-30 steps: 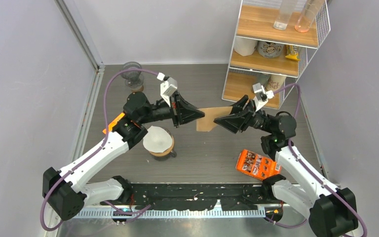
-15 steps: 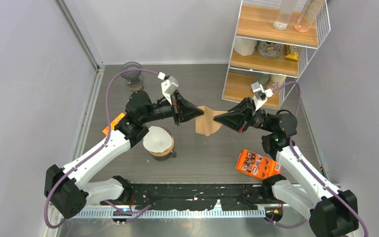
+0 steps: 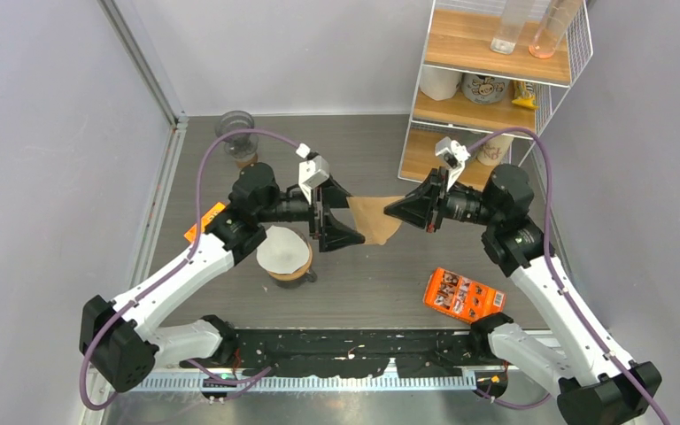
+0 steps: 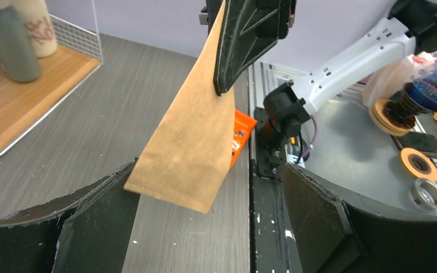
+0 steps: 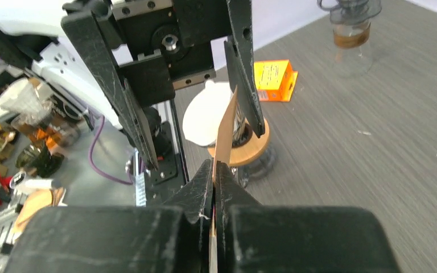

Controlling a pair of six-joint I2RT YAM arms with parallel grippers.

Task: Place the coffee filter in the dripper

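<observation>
White dripper (image 3: 283, 250) left of centre, left gripper (image 3: 355, 220) wide open with jaws either side of brown coffee filter (image 3: 377, 219), filter suspended mid-air right of dripper, right gripper (image 3: 390, 211) clamped on filter's far edge.

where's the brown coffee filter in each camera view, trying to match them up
Top external: the coffee filter is at centre, held up between the tips of the two arms.
Left wrist: centre, a tall brown wedge hanging from the top edge.
Right wrist: centre, edge-on, a thin brown strip rising from the near fingers.
Shared landmark: the right pincer, clamped on the filter in all three.
</observation>
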